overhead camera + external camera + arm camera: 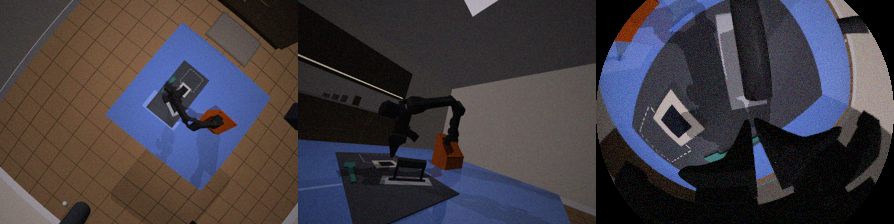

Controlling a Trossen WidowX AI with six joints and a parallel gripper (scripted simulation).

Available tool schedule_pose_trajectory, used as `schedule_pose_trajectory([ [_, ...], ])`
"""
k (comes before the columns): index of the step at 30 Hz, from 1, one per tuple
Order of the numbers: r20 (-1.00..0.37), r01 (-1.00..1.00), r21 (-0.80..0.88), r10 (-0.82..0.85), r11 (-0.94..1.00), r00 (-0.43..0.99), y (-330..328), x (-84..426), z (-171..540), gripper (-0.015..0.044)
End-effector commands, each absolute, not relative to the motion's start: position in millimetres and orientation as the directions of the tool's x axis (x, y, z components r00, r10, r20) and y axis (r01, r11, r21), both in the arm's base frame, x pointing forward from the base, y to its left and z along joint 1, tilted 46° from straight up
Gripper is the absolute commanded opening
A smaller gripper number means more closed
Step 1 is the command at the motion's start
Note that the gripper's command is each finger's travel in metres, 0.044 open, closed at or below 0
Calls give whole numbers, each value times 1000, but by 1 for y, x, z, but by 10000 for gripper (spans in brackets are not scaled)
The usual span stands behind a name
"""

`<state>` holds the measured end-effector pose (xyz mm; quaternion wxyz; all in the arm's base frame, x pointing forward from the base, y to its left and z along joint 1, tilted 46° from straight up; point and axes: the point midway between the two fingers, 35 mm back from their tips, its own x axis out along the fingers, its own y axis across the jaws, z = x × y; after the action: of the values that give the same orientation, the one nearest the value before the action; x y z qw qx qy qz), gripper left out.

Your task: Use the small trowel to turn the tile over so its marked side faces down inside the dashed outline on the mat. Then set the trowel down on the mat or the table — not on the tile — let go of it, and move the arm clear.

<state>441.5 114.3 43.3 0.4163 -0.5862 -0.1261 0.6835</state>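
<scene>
The trowel, a grey plate with a black bar handle [171, 109] [411, 163] [752, 55], lies on the dark mat [157, 107] [380, 202] [796, 75] with its handle up. The tile [188, 86] [386, 163] [676, 121] lies flat, light-bordered with a dark square on top. It sits mostly outside the dashed outline [197, 74] [362, 158] [644, 119], at its near side. My gripper [392, 156] [751, 122] points down above the mat, near one end of the trowel. Its fingers are shut, with nothing visible between them. In the top view the arm hides the fingertips.
A teal T-shaped tool [172, 79] [351, 171] [715, 157] lies along the mat's edge, partly hidden by the arm or fingers in two views. An orange wedge-shaped block [226, 121] [455, 163] [636, 19] stands at the arm's base on the blue table [160, 60] [498, 192].
</scene>
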Motion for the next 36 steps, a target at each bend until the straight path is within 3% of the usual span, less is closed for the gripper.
schedule_pose_trajectory([
  [1,-697,-421,-660,717,-622,33,114,441,43,0],
  [11,-697,-422,-660,717,-622,34,114,442,43,0],
  [15,-697,-422,-660,717,-622,34,114,442,43,100],
  [36,-697,-423,-660,717,-621,35,113,442,43,100],
])
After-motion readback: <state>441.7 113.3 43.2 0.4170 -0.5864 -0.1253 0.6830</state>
